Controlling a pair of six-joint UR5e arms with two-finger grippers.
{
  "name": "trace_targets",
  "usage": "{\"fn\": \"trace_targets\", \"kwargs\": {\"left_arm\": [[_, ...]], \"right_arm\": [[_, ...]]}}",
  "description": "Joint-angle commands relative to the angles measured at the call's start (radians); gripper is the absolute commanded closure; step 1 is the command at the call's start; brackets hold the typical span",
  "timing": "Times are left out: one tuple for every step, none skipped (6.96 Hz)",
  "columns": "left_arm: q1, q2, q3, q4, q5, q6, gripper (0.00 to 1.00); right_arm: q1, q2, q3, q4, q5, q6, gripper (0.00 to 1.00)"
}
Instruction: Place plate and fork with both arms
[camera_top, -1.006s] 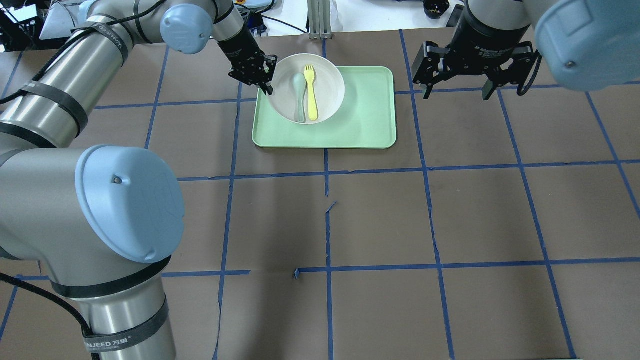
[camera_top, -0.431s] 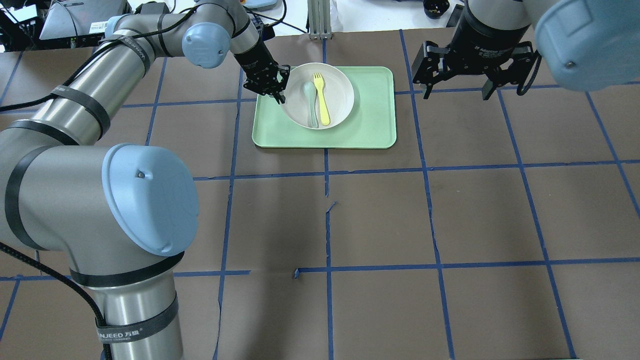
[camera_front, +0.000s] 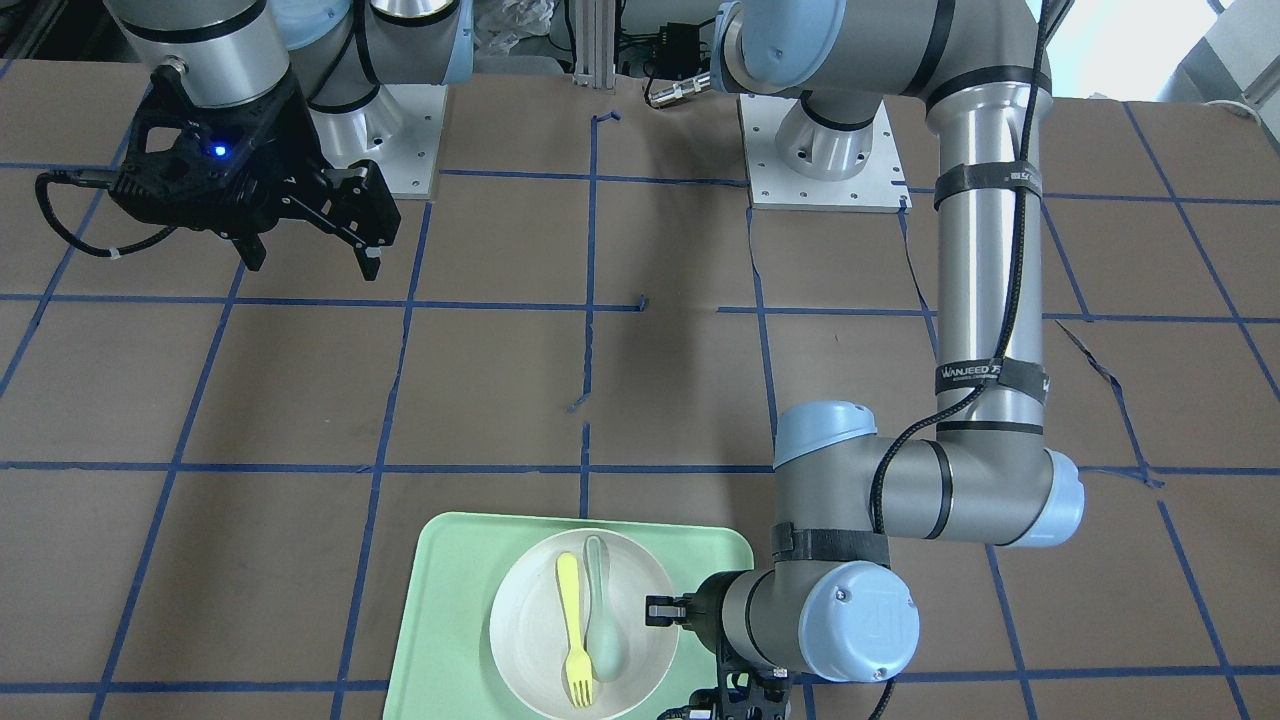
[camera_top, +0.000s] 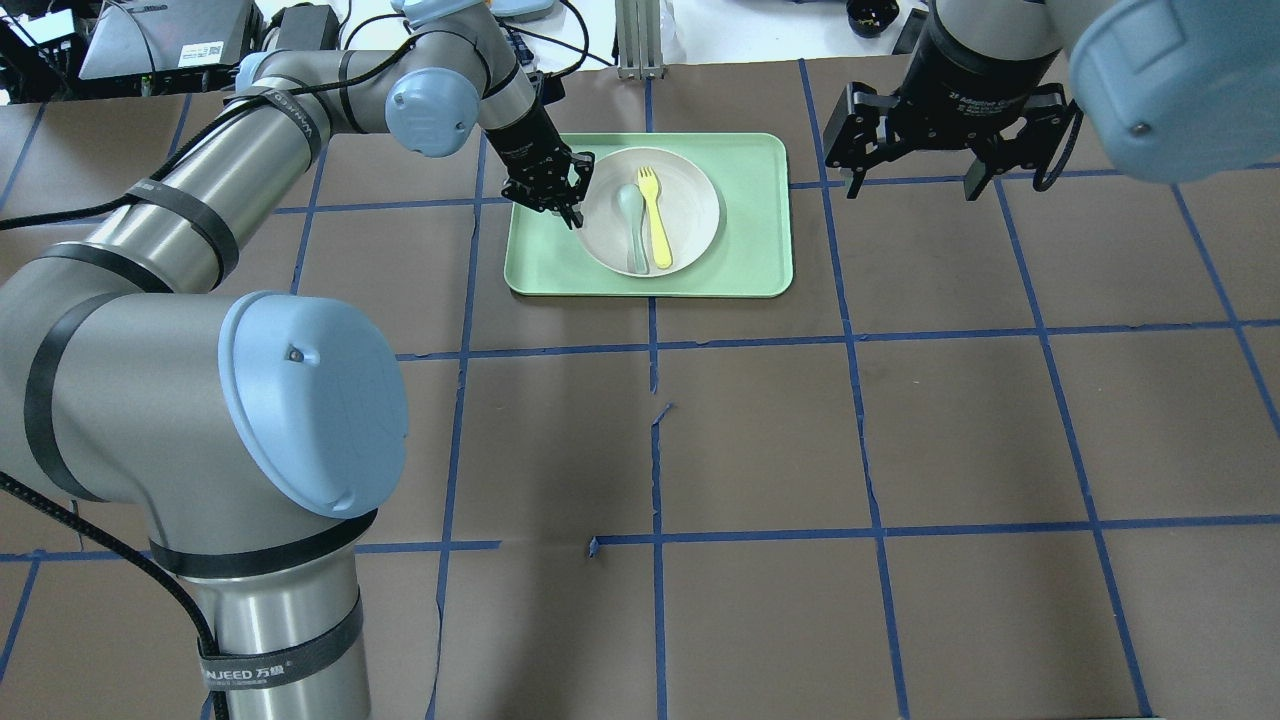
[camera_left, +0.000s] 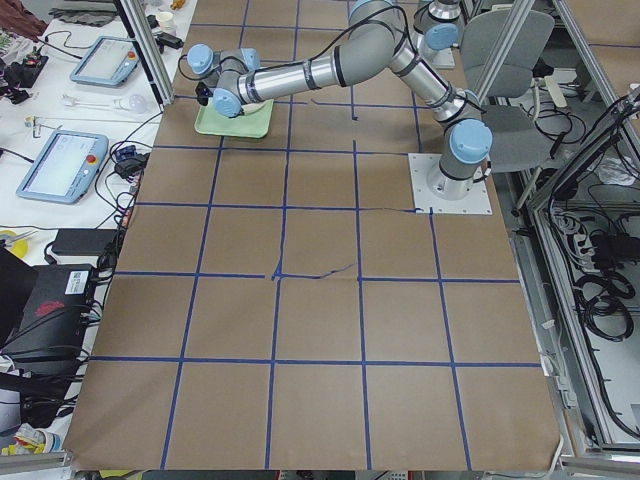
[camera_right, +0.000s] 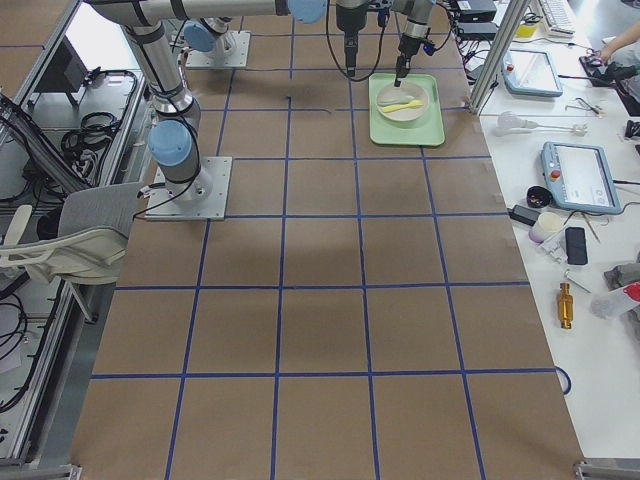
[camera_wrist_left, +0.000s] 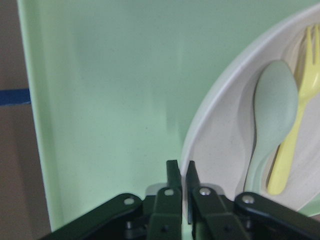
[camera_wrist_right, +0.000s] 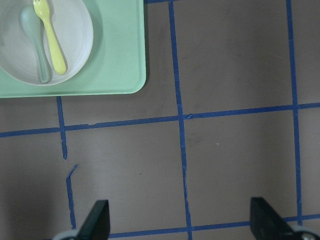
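The white plate (camera_top: 690, 200) lies over the mint-green tray (camera_top: 750, 265) at the far middle of the table. The yellow fork (camera_top: 655, 225) lies in the plate beside a pale grey-green spoon (camera_top: 630, 220). My left gripper (camera_top: 573, 207) is shut on the plate's left rim; the left wrist view shows its fingertips (camera_wrist_left: 173, 172) pinching the rim of the plate (camera_wrist_left: 220, 145), with the fork (camera_wrist_left: 295, 135) and the spoon (camera_wrist_left: 272, 100) inside. My right gripper (camera_top: 910, 182) is open and empty, hovering right of the tray. It also shows in the front view (camera_front: 305, 255).
The tray (camera_front: 450, 600) sits near the far table edge, with the plate (camera_front: 530, 620) on its middle. The right wrist view shows the tray (camera_wrist_right: 120, 75) at top left and brown table with blue tape lines below the right gripper (camera_wrist_right: 182, 220).
My left gripper has carried the plate, with fork and spoon in it, rightward and down toward the middle of the tray. The right arm has not moved.
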Motion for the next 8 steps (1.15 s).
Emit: {"fn": "trace_targets", "kwargs": {"left_arm": [[-0.001,0.018,-0.016,-0.008,-0.024,-0.014,0.00],[-0.004,0.036,-0.019,-0.018,-0.021,-0.005,0.00],[0.001,0.079,-0.022,-0.066,0.059,0.006,0.00],[0.011,0.138,-0.027,-0.084,0.080,0.033,0.00],[0.039,0.204,-0.033,-0.142,0.089,0.035,0.00],[0.097,0.263,-0.039,-0.223,0.105,0.038,0.00],[0.154,0.321,-0.044,-0.289,0.106,0.049,0.00],[0.185,0.381,-0.045,-0.331,0.131,0.074,0.00]], "right_arm": [[-0.001,0.000,0.000,0.000,0.000,0.000,0.00],[-0.001,0.000,0.000,0.000,0.000,0.000,0.00],[-0.001,0.000,0.000,0.000,0.000,0.000,0.00],[0.000,0.000,0.000,-0.001,0.000,0.000,0.00],[-0.001,0.000,0.000,0.000,0.000,0.000,0.00],[0.000,0.000,0.002,0.000,0.000,0.000,0.00],[0.000,0.000,0.003,0.000,0.000,0.002,0.00],[0.002,-0.002,0.006,0.000,0.000,0.002,0.00]]}}
